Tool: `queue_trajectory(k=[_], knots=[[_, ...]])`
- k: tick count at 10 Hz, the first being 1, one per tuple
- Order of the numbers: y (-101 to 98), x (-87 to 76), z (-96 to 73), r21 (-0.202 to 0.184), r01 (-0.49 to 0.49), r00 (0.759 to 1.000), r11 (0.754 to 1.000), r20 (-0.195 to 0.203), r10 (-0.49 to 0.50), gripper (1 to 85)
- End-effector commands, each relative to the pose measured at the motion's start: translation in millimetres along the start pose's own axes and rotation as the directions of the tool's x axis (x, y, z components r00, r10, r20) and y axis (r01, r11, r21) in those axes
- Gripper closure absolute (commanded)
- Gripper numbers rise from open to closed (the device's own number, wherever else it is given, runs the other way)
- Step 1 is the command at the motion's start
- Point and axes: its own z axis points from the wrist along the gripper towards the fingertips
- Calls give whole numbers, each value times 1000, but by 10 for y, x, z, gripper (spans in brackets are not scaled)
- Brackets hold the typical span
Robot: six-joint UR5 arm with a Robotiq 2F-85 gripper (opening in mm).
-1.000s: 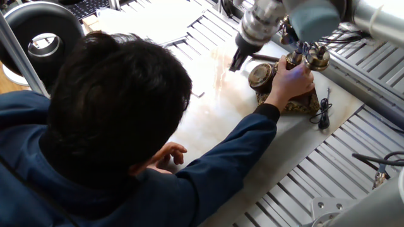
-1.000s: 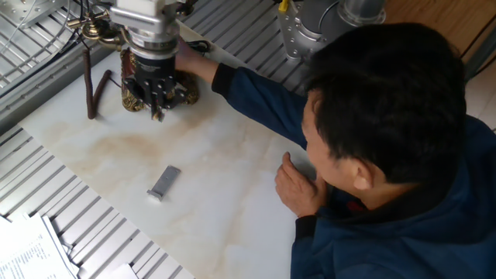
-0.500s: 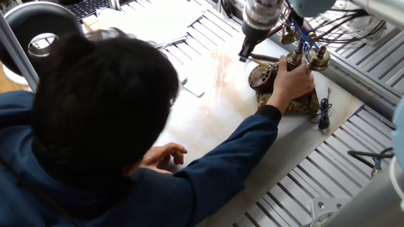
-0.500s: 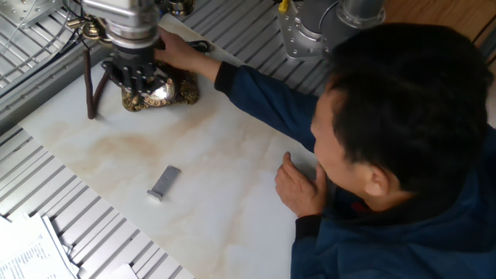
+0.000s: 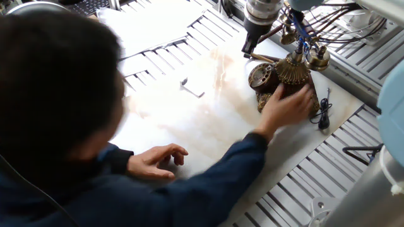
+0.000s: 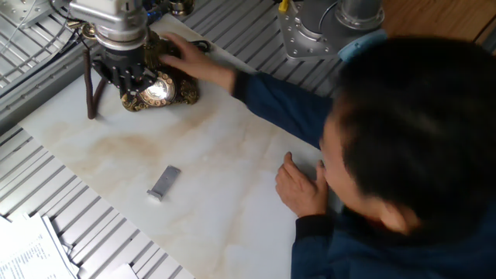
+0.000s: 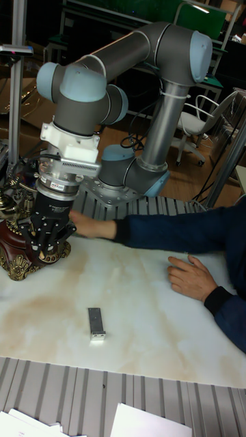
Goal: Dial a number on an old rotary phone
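Old rotary phone (image 6: 159, 85) at far corner of marble desk (image 6: 217, 178), handset still on cradle. Robot hand (image 6: 124, 76) hovering just over the dial side of phone, holding nothing visible; fingers essentially closed. Person's hand (image 5: 285, 104) on phone base, blurred. Small grey metal block (image 7: 96, 323) mid-desk, well apart.

From where I sit the light is even and fairly bright across the tabletop (image 6: 232, 194), with a pale sheen toward its far edge. The dial (image 6: 157, 90) flares white with glare. The person's hand (image 5: 287, 104) on the phone smears with motion blur, and his head (image 5: 53, 88) is soft, out of focus. The tall view's background is dim.
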Motion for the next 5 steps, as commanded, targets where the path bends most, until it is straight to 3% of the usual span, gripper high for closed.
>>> queue_trajectory(k=[1,2,3,5], knots=[[25,152,0,10,-59,995,998,-76,60,837],[-38,272,3,48,-80,989,996,-125,86,837],[22,361,17,26,-139,977,990,-161,141,837],[89,327,-26,-27,-186,971,982,-159,179,837]])
